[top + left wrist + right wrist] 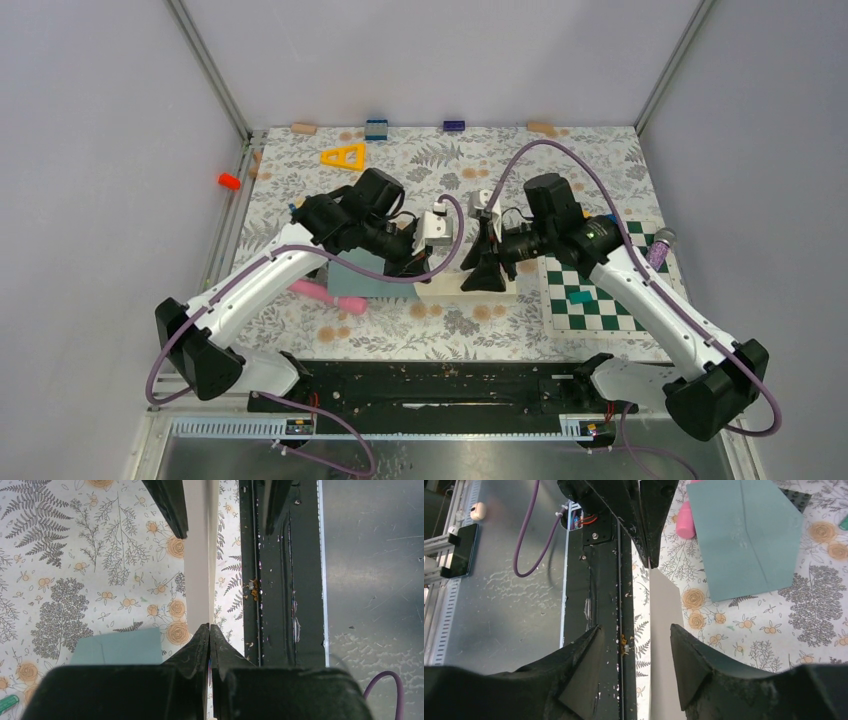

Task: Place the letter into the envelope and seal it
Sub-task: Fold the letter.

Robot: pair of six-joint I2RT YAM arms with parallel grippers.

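Cream letter [445, 292] midway across the floral table [450, 335], teal envelope [355, 276] just left, chessboard mat [590, 305] right.

Top view: the letter [445, 292] is held up above mid-table, with the left gripper [420, 265] sitting at its nine o'clock edge, the right gripper [487, 275] straddling its three o'clock end, the envelope [352, 280] lying farther toward nine o'clock, and the chessboard [600, 300] lying toward three o'clock.

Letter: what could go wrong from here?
1. The left gripper is shut on one end of the letter. The open right gripper straddles the other end off-centre, so closing may bend or crease it.
2. The envelope lies flat, so the letter's edge may snag at its mouth.
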